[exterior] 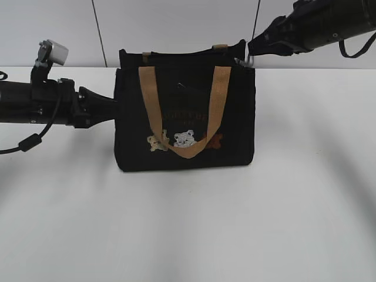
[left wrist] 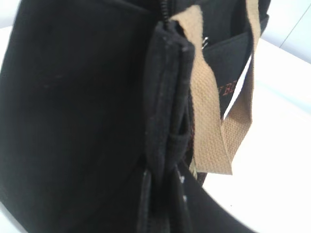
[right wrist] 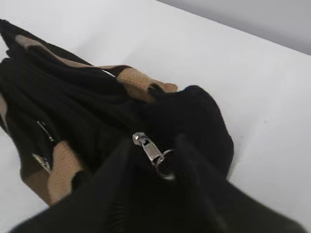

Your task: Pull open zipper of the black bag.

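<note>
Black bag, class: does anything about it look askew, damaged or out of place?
Nothing stands out. The black bag stands upright on the white table, front handle hanging flat, zipper pull intact at its right end.

A white counter (exterior: 188, 235) fills the lower frame; behind it a pale grey wall (exterior: 176, 26) with thin dark vertical seams (exterior: 98, 32).

One black bag (exterior: 185, 117) with two tan handles (exterior: 187, 111), one zipper (right wrist: 154, 154), and two grippers.
</note>
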Controlling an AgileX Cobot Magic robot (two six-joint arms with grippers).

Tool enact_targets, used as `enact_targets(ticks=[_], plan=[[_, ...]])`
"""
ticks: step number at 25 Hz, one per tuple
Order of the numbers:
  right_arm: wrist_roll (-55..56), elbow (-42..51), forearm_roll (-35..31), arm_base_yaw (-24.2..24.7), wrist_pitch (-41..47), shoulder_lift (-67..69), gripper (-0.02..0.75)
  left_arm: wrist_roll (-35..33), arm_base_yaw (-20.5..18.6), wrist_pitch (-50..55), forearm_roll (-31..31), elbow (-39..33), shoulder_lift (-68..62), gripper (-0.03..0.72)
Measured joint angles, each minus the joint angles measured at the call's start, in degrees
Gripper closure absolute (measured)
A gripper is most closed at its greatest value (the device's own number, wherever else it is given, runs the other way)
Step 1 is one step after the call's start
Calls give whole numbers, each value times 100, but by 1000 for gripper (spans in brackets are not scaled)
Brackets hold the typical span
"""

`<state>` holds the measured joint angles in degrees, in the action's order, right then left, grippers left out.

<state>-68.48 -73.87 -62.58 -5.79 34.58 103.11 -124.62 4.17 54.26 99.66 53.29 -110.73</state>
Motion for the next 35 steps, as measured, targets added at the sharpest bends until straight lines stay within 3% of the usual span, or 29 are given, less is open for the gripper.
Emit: enact_targets(ticks=[2, 4, 6, 8, 13, 19, 27, 35], plan=[[-1, 0, 11, 0, 179, -38, 434, 90, 0, -13, 0, 0, 0, 519], [-6, 0, 32, 0, 301, -134, 279, 163, 0, -80, -6, 0, 0, 330], [-6, 0, 104, 0, 415, -245, 207, 450, 0, -226, -22, 0, 38, 187], [61, 0, 265, 0, 597, -368, 180, 729, 0, -472, -71, 0, 158, 127], [607, 0, 1015, -21, 1162, -624, 163, 1426, 0, -1022, -629, 0, 733, 125], [1221, 0, 1906, -430, 1629, -884, 161, 2822, 0, -1367, -1744, -105, 1589, 127], [2070, 0, 2658, -862, 2235, -1273, 161, 3823, 0, -1761, -2440, -1289, 3214, 128], [2895, 694, 3022, -862, 2788, -2502, 160, 6308, 0, -1425, -4185, -1541, 4843, 129]])
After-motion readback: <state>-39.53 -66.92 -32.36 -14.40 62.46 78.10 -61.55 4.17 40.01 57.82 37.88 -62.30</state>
